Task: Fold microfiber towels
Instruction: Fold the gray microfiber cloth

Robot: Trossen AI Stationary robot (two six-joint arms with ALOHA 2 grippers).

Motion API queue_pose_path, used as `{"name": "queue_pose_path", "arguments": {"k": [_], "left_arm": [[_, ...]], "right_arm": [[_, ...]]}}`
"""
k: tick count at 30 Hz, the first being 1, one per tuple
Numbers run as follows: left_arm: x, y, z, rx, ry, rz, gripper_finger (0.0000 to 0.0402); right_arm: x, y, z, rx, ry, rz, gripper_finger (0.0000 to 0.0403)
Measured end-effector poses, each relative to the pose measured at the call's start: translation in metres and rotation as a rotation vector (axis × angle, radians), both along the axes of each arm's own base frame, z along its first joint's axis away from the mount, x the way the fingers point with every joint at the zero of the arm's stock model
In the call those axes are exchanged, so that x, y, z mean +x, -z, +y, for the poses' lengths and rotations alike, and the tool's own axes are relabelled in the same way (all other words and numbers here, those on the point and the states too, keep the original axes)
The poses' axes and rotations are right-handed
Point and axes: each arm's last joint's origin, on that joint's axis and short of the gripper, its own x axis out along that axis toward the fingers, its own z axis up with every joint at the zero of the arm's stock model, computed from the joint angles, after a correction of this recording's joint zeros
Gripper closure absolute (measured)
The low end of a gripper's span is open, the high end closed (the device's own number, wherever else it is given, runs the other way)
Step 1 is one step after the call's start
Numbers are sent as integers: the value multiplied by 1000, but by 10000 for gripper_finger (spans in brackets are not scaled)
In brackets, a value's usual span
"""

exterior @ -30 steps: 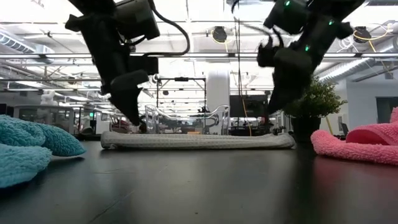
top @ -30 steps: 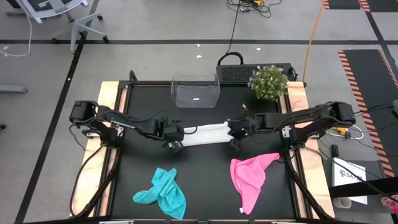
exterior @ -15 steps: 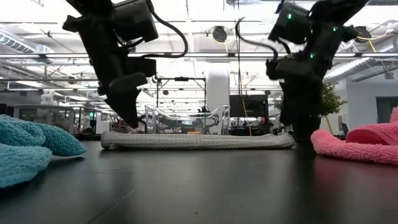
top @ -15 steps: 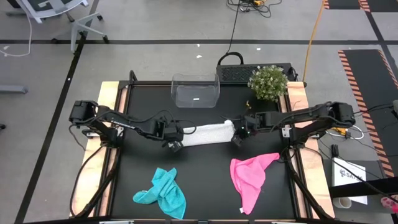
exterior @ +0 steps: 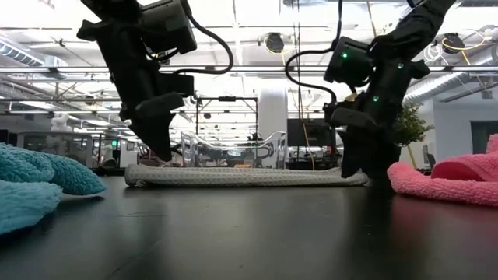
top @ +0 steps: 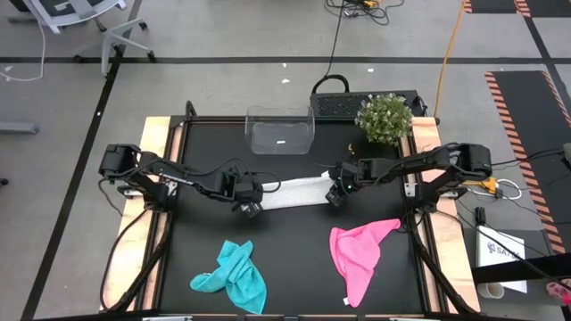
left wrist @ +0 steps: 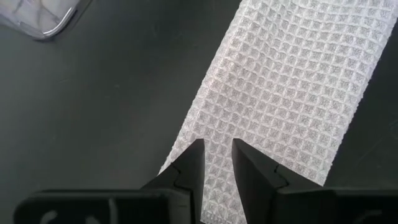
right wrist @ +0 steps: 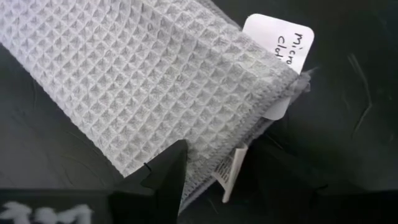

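Right now the grey-white towel [top: 296,192] lies as a long narrow strip across the middle of the black tabletop [top: 294,259], folded over on itself lengthwise, with one hand at each short end. That placement makes sense: with an arm at either end, the strip can be doubled end to end next, which I judge to be the step in hand.

At the strip's left end the left hand [top: 250,207] sits low over the cloth. Its wrist view shows the two fingers [left wrist: 189,168] only a narrow gap apart above the weave, with nothing pinched between them, so it reads as let go.

At the other end, the right hand [top: 333,195] is down at the strip's tagged corner. Its fingers [right wrist: 165,174] stand apart on either side of the hemmed edge, so it is released too, though placed as if to take that edge.

In the wrist views the towel has a waffle weave of small raised squares, a stitched hem and a small white tag [right wrist: 280,43] with handwriting poking from the layers. From table height it is a flat, slightly puffy roll.

Nearer the front edge, the teal towel [top: 234,276] and the pink towel [top: 361,254] lie crumpled and untouched; a clear bin [top: 280,129] stands behind
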Motion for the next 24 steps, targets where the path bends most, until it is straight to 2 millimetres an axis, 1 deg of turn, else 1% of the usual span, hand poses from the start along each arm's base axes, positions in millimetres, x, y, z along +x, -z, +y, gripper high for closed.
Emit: {"name": "queue_pose_path", "arguments": {"k": [3,5,8,11,14,16,18,21,24], "left_arm": [[0,0,0,-2,-3,-1,316],[0,0,0,-4,-9,-4,316],[0,0,-1,-14,-7,-4,316],[1,4,-1,-16,4,19,316],[3,12,-2,-29,4,35,316],[1,15,-4,-48,14,65,316],[6,17,-7,-60,23,38,316],[2,22,-12,-70,33,92,316],[6,30,-16,-65,32,94,316]], "right_arm": [[0,0,0,-9,-15,5,225],[-1,0,0,-17,-12,6,235],[-1,0,0,-19,-10,9,263],[-1,0,0,-23,-9,11,298],[-1,1,-1,-22,-10,7,332],[0,1,0,-16,-14,-1,349],[0,1,0,-15,-18,-1,363],[0,1,0,-12,-23,2,378],[-1,1,0,-12,-24,5,388]]}}
